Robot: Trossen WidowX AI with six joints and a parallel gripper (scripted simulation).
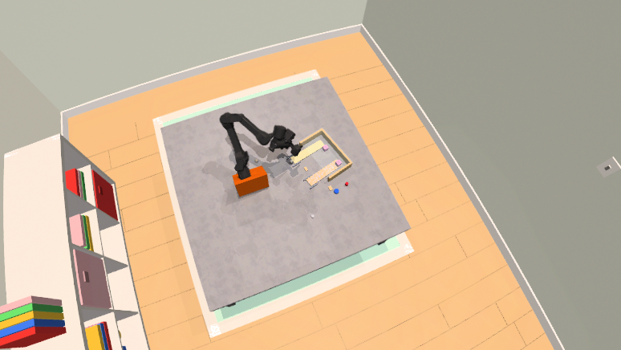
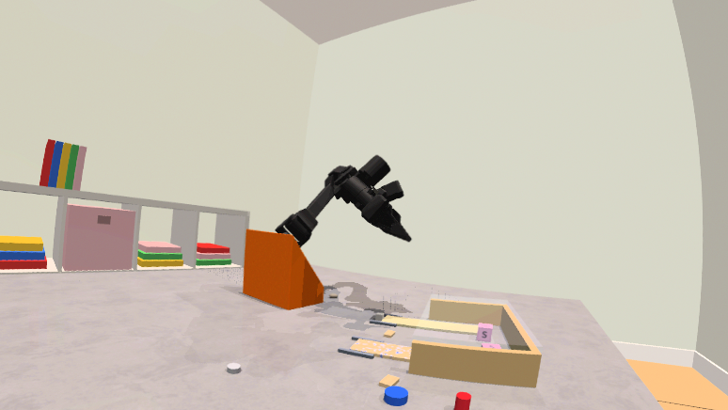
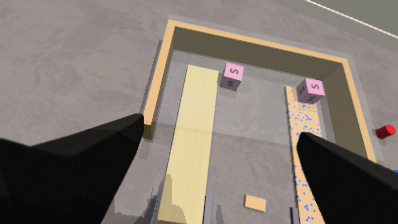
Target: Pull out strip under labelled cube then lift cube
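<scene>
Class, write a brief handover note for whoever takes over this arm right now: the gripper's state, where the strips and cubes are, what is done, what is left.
Gripper: open, empty, hovering above the strips' near ends.
Plain yellow strip and blue-speckled strip both reach into the three-sided wooden frame. One pink cube sits at the plain strip's far end, a second pink cube at the speckled strip's.
Both cubes seem marked in the wrist view; check which one counts.
Done: no strip pulled, no cube lifted.
Left: pull the correct strip, grasp its cube, raise it.
</scene>
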